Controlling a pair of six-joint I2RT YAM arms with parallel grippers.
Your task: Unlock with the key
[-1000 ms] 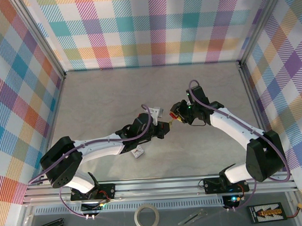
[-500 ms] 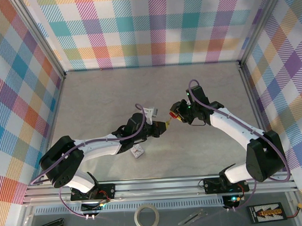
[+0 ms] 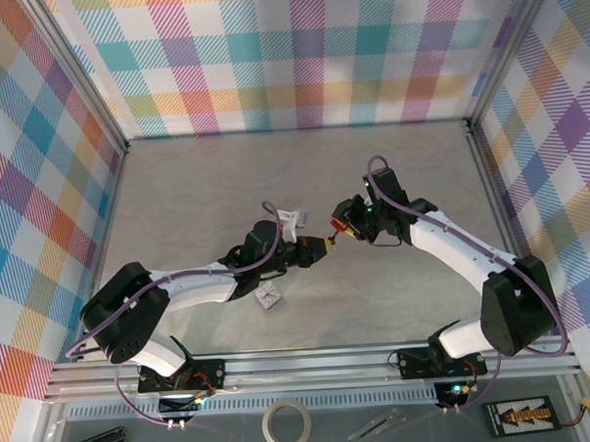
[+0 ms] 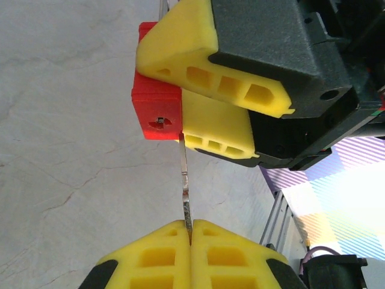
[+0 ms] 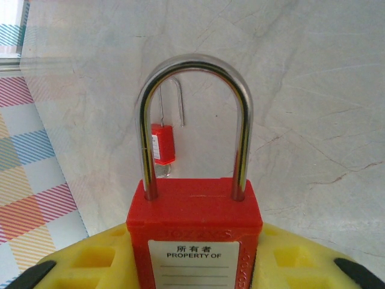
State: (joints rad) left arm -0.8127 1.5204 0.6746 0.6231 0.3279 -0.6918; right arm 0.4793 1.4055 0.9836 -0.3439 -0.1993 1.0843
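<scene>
While our left gripper point(image 4: 190, 236) pinches the key point(image 4: 186, 192) tight, its head hidden between the fingers, the blade reaches ahead toward the red padlock point(image 4: 157, 114) clamped in our right gripper point(image 5: 194, 260), though we cannot tell if the tip touches.

Over the middle of the table point(image 3: 196, 186), the left gripper point(image 3: 322, 244) and right gripper point(image 3: 340, 227) are meeting tip to tip. The key point(image 4: 186, 192) is sticking out of the left jaws, reaching the base of the padlock point(image 5: 194, 235) sitting in the right jaws. A second padlock point(image 5: 162, 143) is lying on the table beyond.
</scene>
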